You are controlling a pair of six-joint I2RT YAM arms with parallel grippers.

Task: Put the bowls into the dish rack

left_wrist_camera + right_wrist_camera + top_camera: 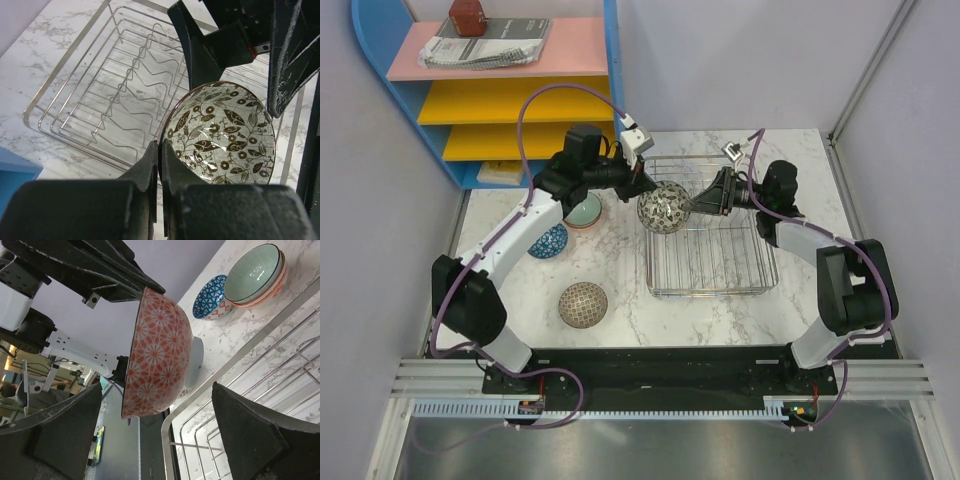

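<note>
top: high, from near side, looking down | wrists: close, facing each other | all share chrome wire dish rack [710, 262], red-patterned ceramic bowl [664, 208]

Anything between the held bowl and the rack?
Nothing sits in the rack. The bowl hangs in the left gripper over the rack's left edge. Only the open right gripper hovers over the rack beside the bowl and could crowd its way down.
</note>
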